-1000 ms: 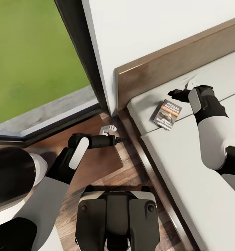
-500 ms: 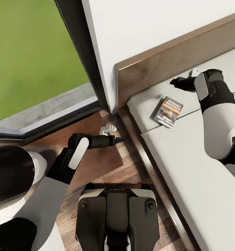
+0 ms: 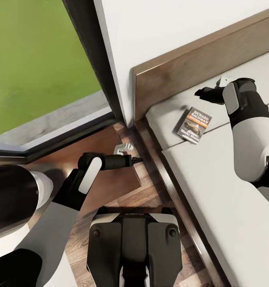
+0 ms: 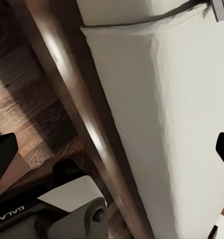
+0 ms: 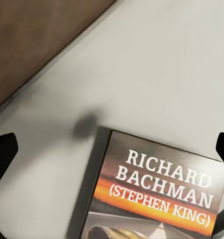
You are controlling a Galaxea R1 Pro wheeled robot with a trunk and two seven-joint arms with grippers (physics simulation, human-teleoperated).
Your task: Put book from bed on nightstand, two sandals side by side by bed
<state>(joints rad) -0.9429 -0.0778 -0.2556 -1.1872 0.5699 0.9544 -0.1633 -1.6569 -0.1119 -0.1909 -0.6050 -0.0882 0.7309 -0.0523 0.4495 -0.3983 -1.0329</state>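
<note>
1. Nearest the robot's trunk, the left claw [image 3: 134, 160] hangs over the floor gap between the nightstand [image 3: 106, 187] and the bed, beside the bed frame. Its fingertips sit at opposite edges of the left wrist view, so it is released and holds nothing.
2. Beyond it, on the bed [image 3: 214, 191] near the headboard [image 3: 178, 79], the book [image 3: 193, 124] lies flat, cover up, on the light-grey mattress.
3. Farthest, the right claw [image 3: 203, 94] hovers above the mattress, just past the book on the headboard side. Its fingertips likewise sit at opposite edges of the right wrist view, spread wide, empty.
4. The book [image 5: 157, 194] lies slightly back toward the robot from the right claw. Its long axis runs roughly from headboard toward the bed's foot, skewed. The right arm is clearly nearer.
</note>
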